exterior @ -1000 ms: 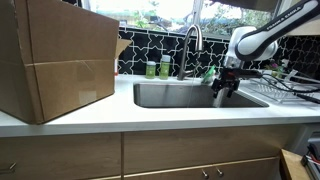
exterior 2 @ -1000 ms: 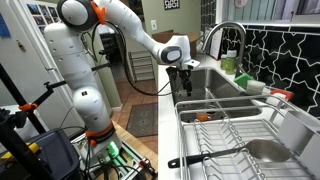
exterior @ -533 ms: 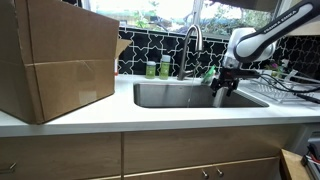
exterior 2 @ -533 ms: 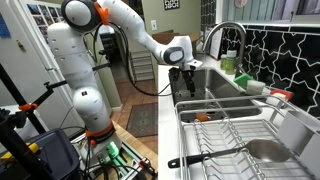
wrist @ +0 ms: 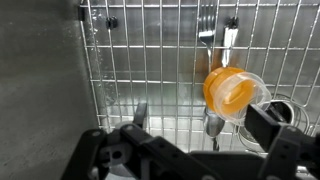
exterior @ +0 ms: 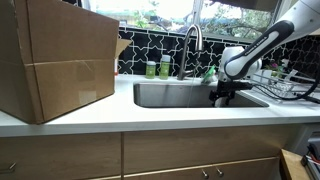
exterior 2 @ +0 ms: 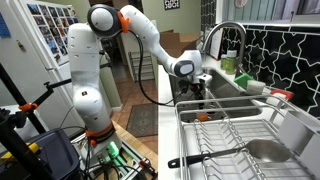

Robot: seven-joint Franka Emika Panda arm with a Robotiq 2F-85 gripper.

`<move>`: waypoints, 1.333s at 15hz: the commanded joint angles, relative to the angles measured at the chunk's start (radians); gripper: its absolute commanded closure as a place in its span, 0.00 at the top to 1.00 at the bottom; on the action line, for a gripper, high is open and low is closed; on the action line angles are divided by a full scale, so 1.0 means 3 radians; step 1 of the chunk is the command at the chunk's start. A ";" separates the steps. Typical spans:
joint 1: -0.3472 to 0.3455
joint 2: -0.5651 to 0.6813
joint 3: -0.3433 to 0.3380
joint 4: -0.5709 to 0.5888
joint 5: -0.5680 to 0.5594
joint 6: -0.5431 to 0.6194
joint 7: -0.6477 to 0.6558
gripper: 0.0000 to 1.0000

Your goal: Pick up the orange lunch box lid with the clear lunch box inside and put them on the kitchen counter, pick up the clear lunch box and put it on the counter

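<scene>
In the wrist view the orange lunch box lid [wrist: 228,90] lies on the wire grid at the bottom of the sink, with the clear lunch box [wrist: 258,92] in it, its translucent rim showing on the right. My gripper [wrist: 205,125] is open just above them, one finger left of the lid and one to its right. In both exterior views the gripper [exterior: 222,97] [exterior 2: 197,95] is down inside the sink basin, and the orange lid shows just below it in the second. The white kitchen counter [exterior: 150,118] runs around the sink.
A fork [wrist: 205,25] and a spoon [wrist: 213,125] lie on the sink grid near the lid. A large cardboard box [exterior: 55,60] stands on the counter. Green bottles [exterior: 158,68] and the faucet [exterior: 190,45] are behind the sink. A dish rack [exterior 2: 240,135] sits beside it.
The arm has bent down and the gripper has dropped from above the sink rim into the basin.
</scene>
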 commanded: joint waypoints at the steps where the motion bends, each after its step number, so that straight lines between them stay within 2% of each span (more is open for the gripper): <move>1: 0.0043 0.0364 -0.0006 0.0246 0.0203 -0.0024 -0.0061 1.00; 10: 0.0045 0.0883 0.0051 0.0573 0.0565 0.0002 -0.0068 1.00; 18: -0.0008 0.1115 0.0091 0.0758 0.0836 0.0026 -0.0094 1.00; 20: -0.0016 0.1149 0.0090 0.0786 0.0874 0.0017 -0.0096 0.94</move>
